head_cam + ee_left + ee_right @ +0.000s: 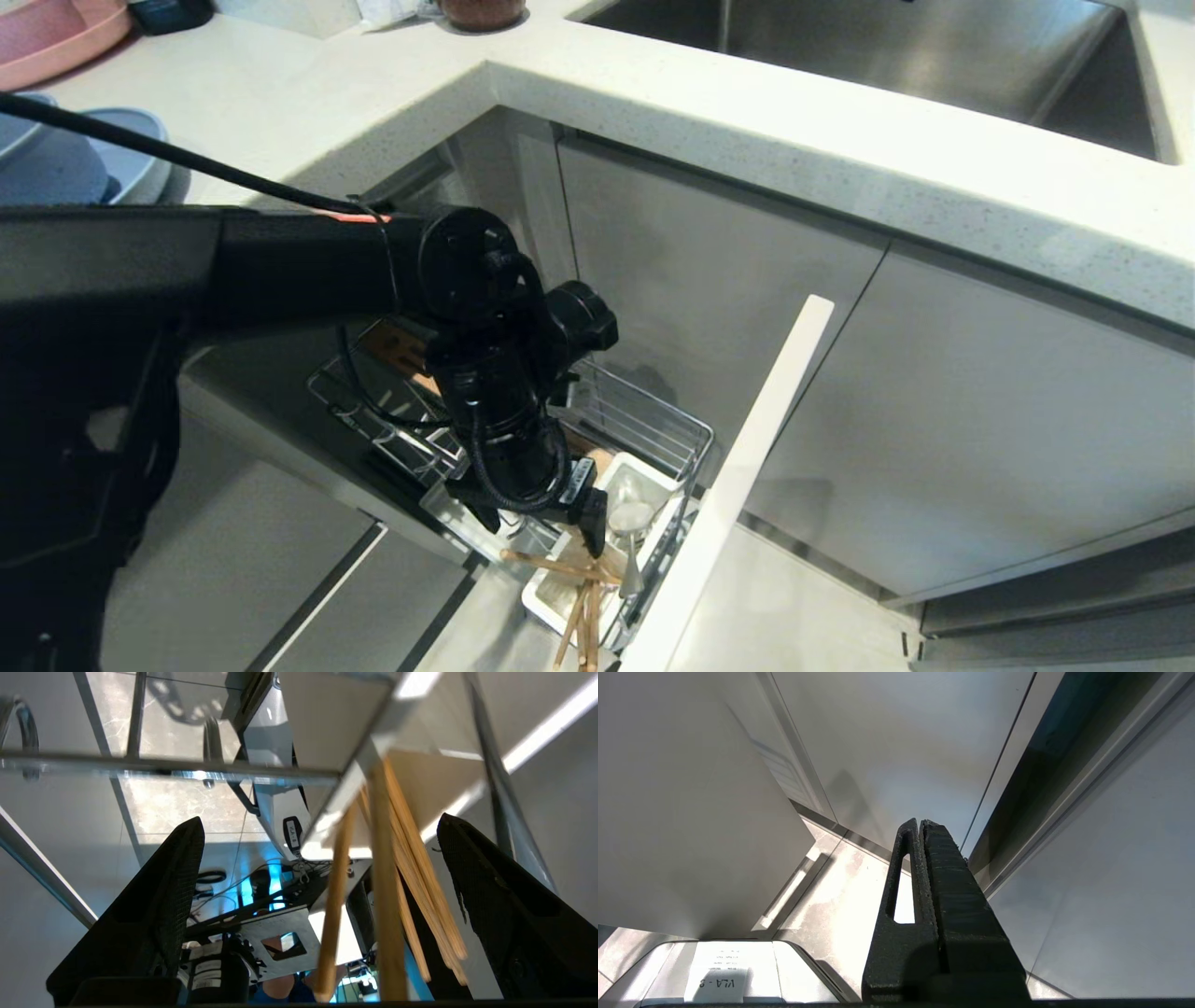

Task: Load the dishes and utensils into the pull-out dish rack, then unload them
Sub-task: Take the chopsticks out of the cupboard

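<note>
Pull-out dish rack (pixel 644 420): chrome wire basket, drawn out from the grey cabinet front (pixel 747 467) below the countertop (pixel 747 121).
Left gripper (pixel 541 523): over the rack's front end, fingers spread wide, empty.
Right gripper (pixel 920 826): beside cabinet panels, fingers pressed together, empty.
Utensil cup (pixel 560 588): white, holds chopsticks (pixel 583 607) leaning outward.

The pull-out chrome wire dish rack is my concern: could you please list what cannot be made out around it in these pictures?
- Head view: the black left arm covers the middle of the pull-out chrome wire dish rack, hiding any fork under it.
- Head view: the light-wood chopsticks run off the lower edge.
- Left wrist view: the chopsticks block the white plastic utensil cup.
- Right wrist view: the shut right tool faces cabinet panels only.
</note>
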